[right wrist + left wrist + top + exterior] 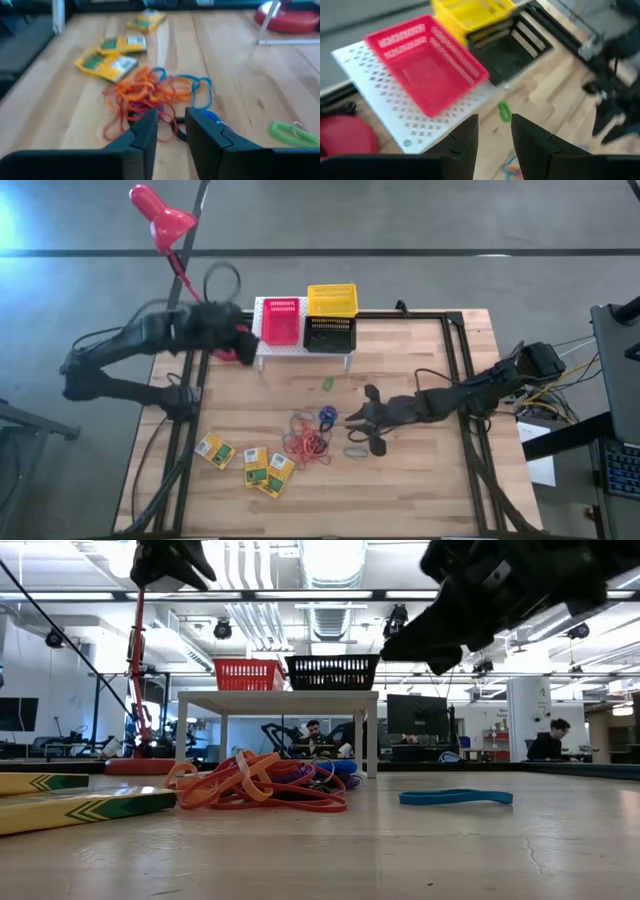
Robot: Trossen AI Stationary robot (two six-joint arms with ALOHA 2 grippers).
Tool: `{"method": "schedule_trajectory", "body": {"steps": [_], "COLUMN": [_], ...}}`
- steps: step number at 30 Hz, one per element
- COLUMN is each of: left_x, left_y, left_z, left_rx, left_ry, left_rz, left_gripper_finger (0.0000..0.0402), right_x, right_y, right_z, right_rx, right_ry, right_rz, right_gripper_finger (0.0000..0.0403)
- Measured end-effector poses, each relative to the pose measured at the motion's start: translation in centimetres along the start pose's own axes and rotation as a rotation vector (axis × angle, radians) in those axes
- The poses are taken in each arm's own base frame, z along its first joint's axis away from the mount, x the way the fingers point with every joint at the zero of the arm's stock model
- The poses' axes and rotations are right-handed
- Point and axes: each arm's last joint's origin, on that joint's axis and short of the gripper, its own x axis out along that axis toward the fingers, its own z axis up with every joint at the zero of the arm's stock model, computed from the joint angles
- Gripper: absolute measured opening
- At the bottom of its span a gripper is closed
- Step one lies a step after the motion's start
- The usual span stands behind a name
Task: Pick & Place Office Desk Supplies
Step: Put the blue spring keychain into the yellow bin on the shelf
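Low view cuts off both my arms at the top, so they look like dark blobs. My right gripper (170,127) hangs with fingers a little apart, holding nothing, well above the table, to the right of the tangled pile of thin orange rubber bands (145,97). Flat yellow-and-green boxes (107,62) lie beyond it. My left gripper (492,135), blurry, is parted and empty near the holey plastic red basket (427,70).
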Motion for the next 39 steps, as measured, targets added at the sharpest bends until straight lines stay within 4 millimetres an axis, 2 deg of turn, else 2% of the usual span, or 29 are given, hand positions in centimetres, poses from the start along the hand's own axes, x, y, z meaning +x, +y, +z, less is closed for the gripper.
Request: {"method": "schedule_trajectory", "body": {"steps": [5, 10, 15, 18, 24, 30, 33, 39], "left_x": [1.2, 2.7, 4.6, 5.9, 8.0, 9.0, 9.2, 9.4], "left_y": [-4.4, -7.6, -8.6, -8.5, -8.7, -9.0, -9.0, -9.0], "left_z": [-5.6, -12.3, -18.3, -20.5, -22.7, -23.5, -23.7, -23.8], "left_rx": [0.197, 0.234, 0.228, 0.196, 0.188, 0.202, 0.208, 0.207], "left_ry": [-0.071, -0.226, -0.296, -0.315, -0.315, -0.321, -0.32, -0.326], "left_rz": [-0.039, -0.166, -0.327, -0.384, -0.39, -0.342, -0.331, -0.322], "left_gripper_finger": [0.0122, 0.0122, 0.0122, 0.0122, 0.0122, 0.0122, 0.0122, 0.0122], "right_x": [2.2, 6.0, 9.8, 11.5, 13.3, 13.6, 12.4, 7.4], "right_y": [-0.9, -1.6, -2.4, -2.9, -3.1, -3.0, -2.4, -1.5], "right_z": [0.9, 0.7, 1.2, 1.6, 2.2, 2.8, 4.0, 8.7], "right_rx": [-0.064, -0.098, -0.111, -0.114, -0.132, -0.105, -0.099, -0.084], "right_ry": [0.132, 0.227, 0.353, 0.455, 0.644, 0.697, 0.676, 0.533], "right_rz": [0.026, 0.11, 0.073, -0.01, -0.089, -0.113, -0.115, -0.096], "right_gripper_finger": [0.0132, 0.0147, 0.0145, 0.0137, 0.0106, 0.0038, 0.0021, 0.0039]}}
